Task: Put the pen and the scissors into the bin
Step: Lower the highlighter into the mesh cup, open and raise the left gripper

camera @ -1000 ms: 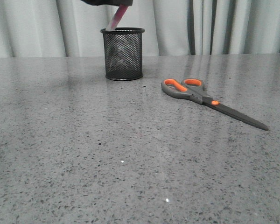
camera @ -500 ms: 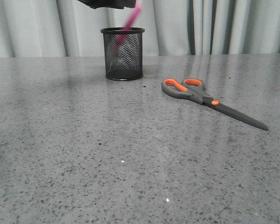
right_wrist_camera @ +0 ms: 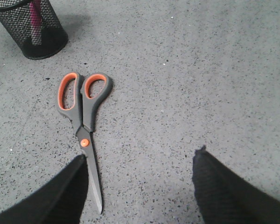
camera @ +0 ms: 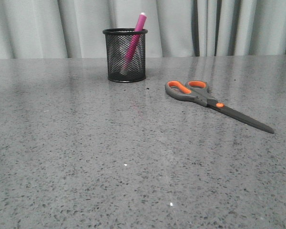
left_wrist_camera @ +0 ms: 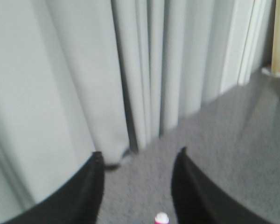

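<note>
The pink pen (camera: pixel 135 38) stands tilted inside the black mesh bin (camera: pixel 125 55), its white end above the rim; it also shows through the mesh in the right wrist view (right_wrist_camera: pixel 35 21). The scissors (camera: pixel 207 98) lie flat on the table, right of the bin, handles toward it. My left gripper (left_wrist_camera: pixel 139 161) is open and empty, above the pen's white end (left_wrist_camera: pixel 161 218); it is out of the front view. My right gripper (right_wrist_camera: pixel 140 161) is open and empty, above the table beside the scissors' blades (right_wrist_camera: pixel 94 177). The bin (right_wrist_camera: pixel 30 29) and scissors (right_wrist_camera: pixel 82 112) show in that view.
A grey speckled table (camera: pixel 133 162) runs back to pale curtains (camera: pixel 219 26). In the left wrist view the curtains (left_wrist_camera: pixel 144 70) hang close behind the table edge, with a pale object (left_wrist_camera: pixel 277 70) at the far side.
The pen has dropped from my left gripper into the bin and now leans there. The left gripper has risen out of the front view.
</note>
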### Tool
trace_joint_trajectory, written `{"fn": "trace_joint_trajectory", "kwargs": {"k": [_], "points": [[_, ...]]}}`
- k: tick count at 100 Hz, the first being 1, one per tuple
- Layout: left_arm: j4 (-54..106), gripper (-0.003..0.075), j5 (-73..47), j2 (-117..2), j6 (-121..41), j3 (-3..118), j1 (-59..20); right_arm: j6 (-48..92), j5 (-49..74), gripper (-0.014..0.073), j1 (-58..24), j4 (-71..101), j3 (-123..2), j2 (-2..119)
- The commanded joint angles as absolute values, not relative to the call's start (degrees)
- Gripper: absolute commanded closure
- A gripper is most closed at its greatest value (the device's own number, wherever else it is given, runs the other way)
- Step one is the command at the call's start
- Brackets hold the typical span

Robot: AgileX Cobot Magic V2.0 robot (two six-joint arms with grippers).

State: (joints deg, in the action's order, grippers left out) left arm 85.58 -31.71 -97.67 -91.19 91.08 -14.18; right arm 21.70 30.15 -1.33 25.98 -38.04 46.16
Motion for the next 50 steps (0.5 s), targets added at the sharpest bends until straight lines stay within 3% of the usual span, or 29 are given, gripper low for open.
{"fn": "trace_joint_trajectory", "kwargs": {"k": [1,7,24,50], "points": [[83.37,0.0605,-37.4,-89.86,-83.92,92.99,-10.34,22.42,27.39,0.0162,-1.38,27.26,-40.04,46.2],[79.33,0.0744,-42.35,-87.03,-79.94,92.99,-7.6,22.5,28.39,0.0162,-1.38,27.26,-40.47,46.2],[69.48,0.074,-48.29,-78.73,-72.74,90.06,0.18,25.98,32.05,0.0162,-2.64,27.38,-44.77,48.06],[71.24,0.074,-36.93,-61.97,-74.03,68.91,6.56,30.14,40.69,0.0162,-12.13,24.65,-56.59,59.52]]}}
